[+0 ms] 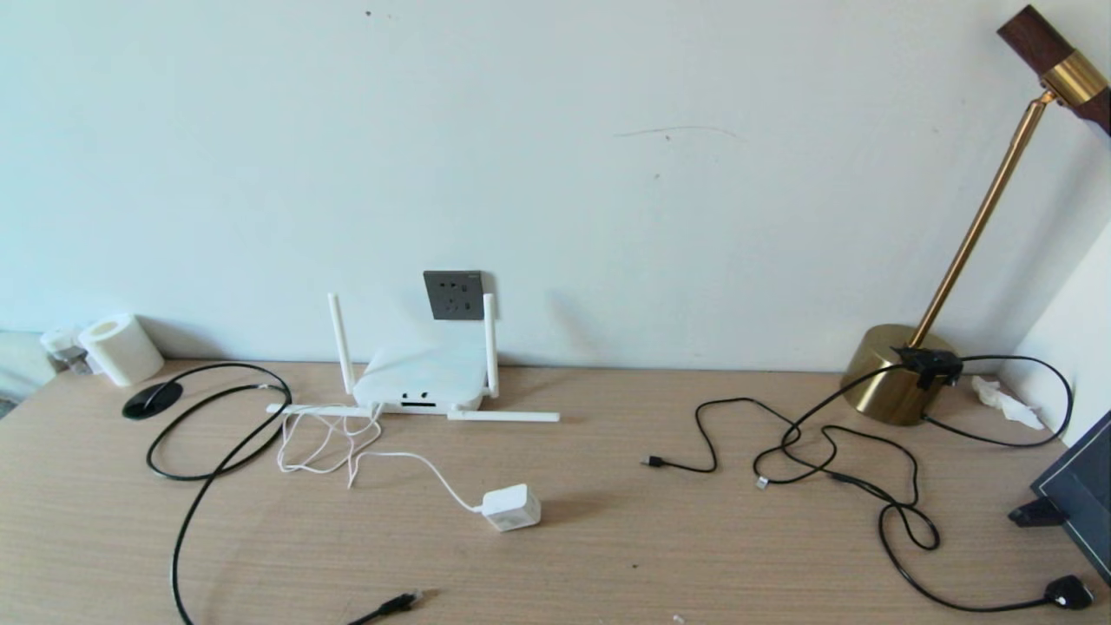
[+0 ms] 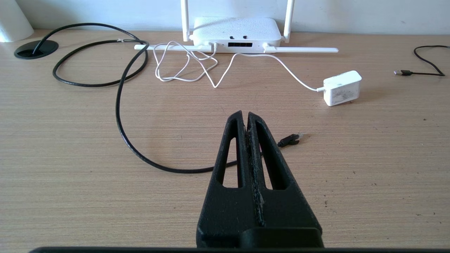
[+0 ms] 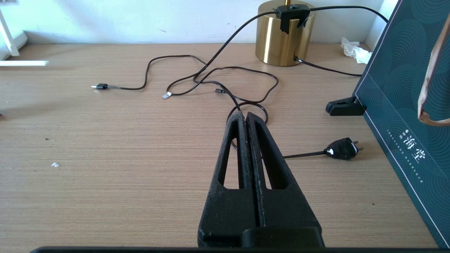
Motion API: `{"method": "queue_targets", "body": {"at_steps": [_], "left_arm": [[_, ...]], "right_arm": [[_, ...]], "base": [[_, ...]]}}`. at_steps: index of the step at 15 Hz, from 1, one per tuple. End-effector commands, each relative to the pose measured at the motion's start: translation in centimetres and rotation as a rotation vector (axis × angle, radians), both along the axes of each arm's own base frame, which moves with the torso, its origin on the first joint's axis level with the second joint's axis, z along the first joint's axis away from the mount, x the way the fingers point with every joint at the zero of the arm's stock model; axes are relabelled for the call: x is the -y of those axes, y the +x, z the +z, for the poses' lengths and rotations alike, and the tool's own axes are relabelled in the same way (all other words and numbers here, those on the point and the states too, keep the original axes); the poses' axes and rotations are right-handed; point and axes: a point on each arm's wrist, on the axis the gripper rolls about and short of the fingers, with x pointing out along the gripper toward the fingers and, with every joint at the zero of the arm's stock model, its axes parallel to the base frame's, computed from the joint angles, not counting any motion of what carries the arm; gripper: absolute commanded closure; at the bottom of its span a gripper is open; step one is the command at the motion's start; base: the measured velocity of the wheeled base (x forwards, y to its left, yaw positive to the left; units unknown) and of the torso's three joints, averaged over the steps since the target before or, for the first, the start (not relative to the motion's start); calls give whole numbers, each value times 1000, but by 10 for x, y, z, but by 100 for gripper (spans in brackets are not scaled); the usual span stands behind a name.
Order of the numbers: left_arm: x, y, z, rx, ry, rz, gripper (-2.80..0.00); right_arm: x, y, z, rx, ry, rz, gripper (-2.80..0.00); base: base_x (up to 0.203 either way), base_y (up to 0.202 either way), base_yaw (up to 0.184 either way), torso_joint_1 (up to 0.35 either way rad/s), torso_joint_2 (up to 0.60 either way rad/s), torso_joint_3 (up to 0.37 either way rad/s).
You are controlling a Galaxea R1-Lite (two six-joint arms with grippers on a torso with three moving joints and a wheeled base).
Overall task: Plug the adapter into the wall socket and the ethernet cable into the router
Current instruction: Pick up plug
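The white adapter (image 1: 511,507) (image 2: 342,87) lies on the desk, its thin white cord running to the router (image 1: 421,382) (image 2: 236,34), which sits against the wall under the dark grey wall socket (image 1: 453,295). The black ethernet cable (image 1: 208,451) (image 2: 119,105) loops across the left of the desk, and its clear-tipped connector (image 1: 401,600) (image 2: 290,140) lies near the front edge. My left gripper (image 2: 245,114) is shut and empty, hovering just short of that connector. Shut and empty too, my right gripper (image 3: 245,115) hangs above the desk's right side. Neither gripper shows in the head view.
A brass lamp (image 1: 898,373) (image 3: 284,33) stands at the back right with thin black USB cables (image 1: 833,451) and a black mains plug (image 1: 1068,592) (image 3: 342,148) around it. A dark green box (image 3: 411,105) borders the right edge. A paper roll (image 1: 121,349) and cable grommet (image 1: 152,400) sit back left.
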Motion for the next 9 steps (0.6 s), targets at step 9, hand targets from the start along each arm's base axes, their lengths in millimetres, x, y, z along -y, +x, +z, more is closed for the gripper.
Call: {"method": "queue_targets", "body": {"at_steps": [9], "left_arm": [[2,-9,44,94,71,-85,0]], "right_arm": [[0,0,0,0,1,1,0]], "base": [[0,0,0,0,0,0]]}}
